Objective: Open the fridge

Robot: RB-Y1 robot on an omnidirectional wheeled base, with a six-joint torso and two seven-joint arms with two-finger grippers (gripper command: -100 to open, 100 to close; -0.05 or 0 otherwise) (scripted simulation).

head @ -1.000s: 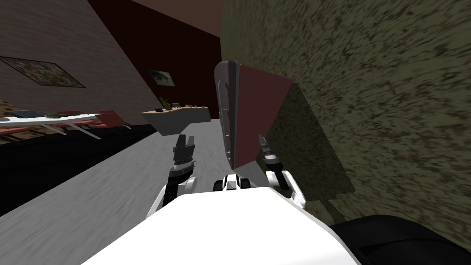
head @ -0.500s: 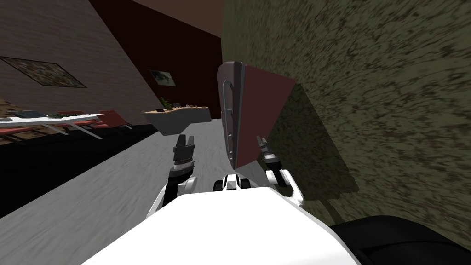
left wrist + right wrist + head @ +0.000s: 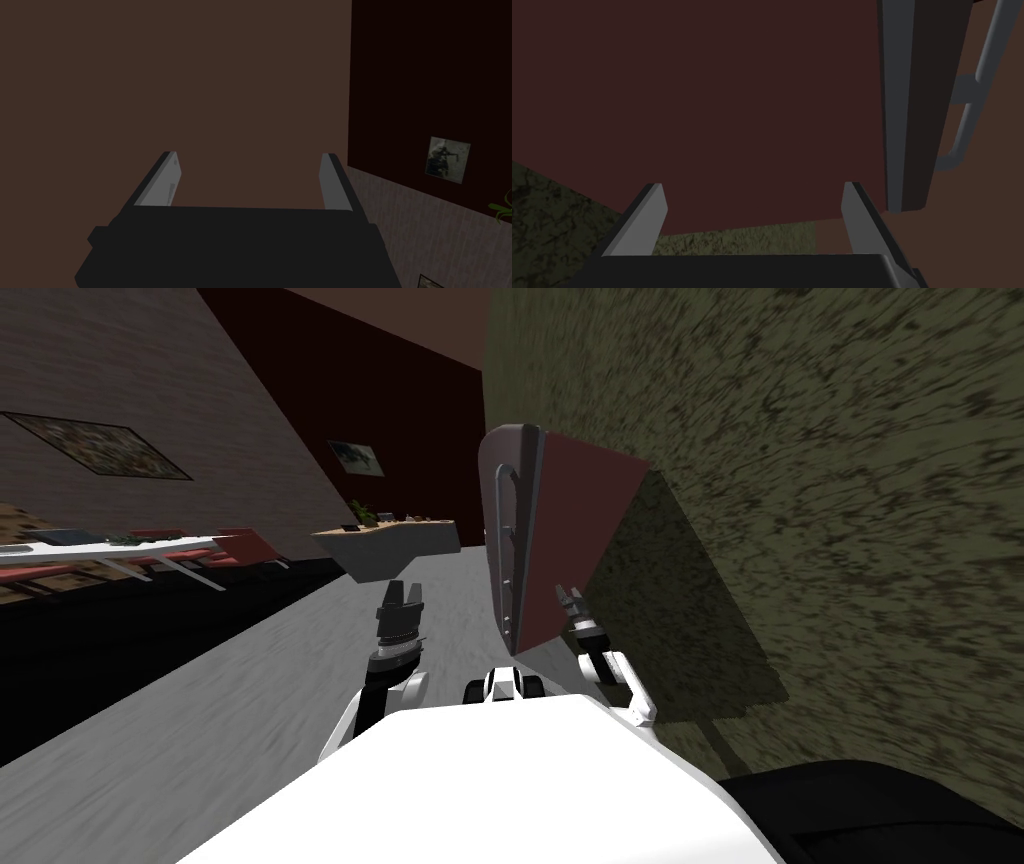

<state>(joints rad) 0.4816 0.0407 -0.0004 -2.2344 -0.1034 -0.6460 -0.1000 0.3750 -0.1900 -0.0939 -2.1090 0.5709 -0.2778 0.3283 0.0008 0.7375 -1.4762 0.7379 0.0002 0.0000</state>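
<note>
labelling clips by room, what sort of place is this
Probably a home's open kitchen-dining area: a dark red fridge with a grey door, a long white table, a framed wall picture.

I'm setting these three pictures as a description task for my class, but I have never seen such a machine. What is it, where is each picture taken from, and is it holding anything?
It is a two-armed robot in a simulated house. The wide picture is from a camera on its head, looking down and forward: a dark red fridge with a grey door stands against a mottled green wall, on a grey floor. The left gripper hangs in the open, away from the fridge; the right gripper is beside the fridge's red side. The other two pictures come from cameras on each hand, looking along its two grey fingers. Both pairs stand apart, so neither holds anything. The right-hand one shows the door's handle, untouched.
</note>
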